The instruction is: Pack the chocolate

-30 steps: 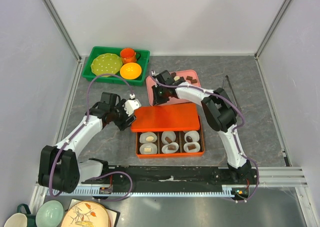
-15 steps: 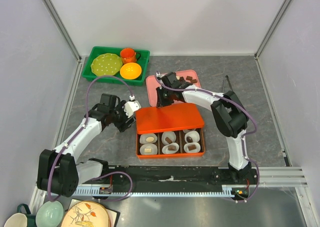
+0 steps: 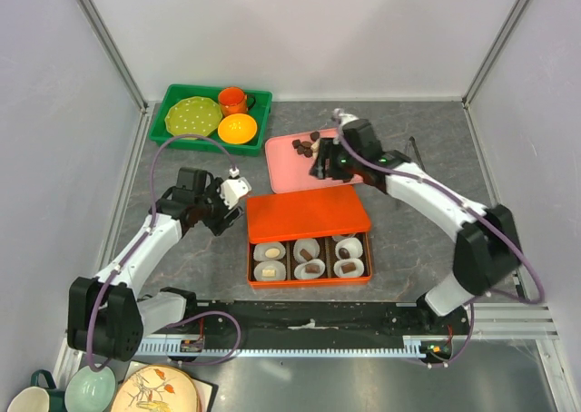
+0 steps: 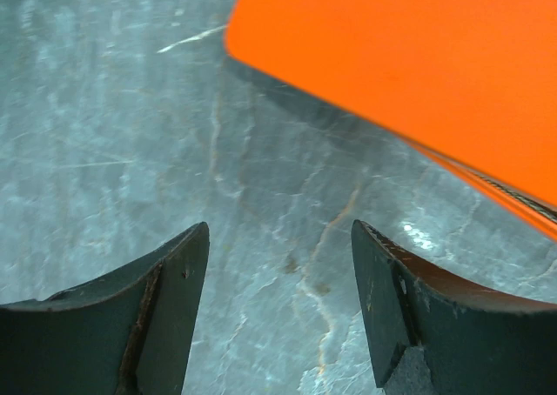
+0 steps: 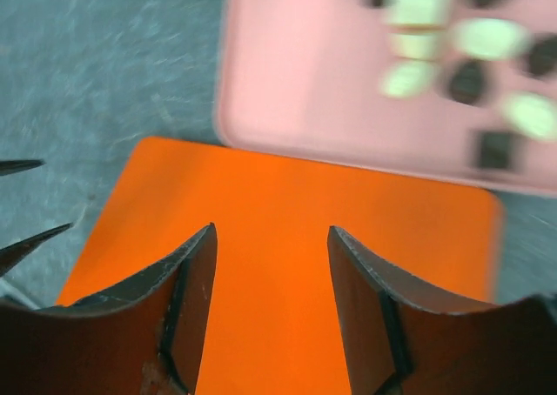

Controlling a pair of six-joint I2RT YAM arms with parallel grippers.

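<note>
Far left on the counter (image 3: 207, 259): green tray (image 3: 201, 90) against the back wall, bare stone in front of it. Left claw (image 4: 278, 238): jaws apart, empty, over bare counter just beside the orange lid (image 3: 307, 214). Orange box (image 3: 309, 282): far part covered by the lid; chocolate (image 3: 310, 268) in its paper cups. Pink tray (image 3: 289, 171): just behind the lid, more chocolate loose at its far end. Right claw (image 5: 271, 234): jaws apart, empty, above the lid's far edge. Open counter further right.
</note>
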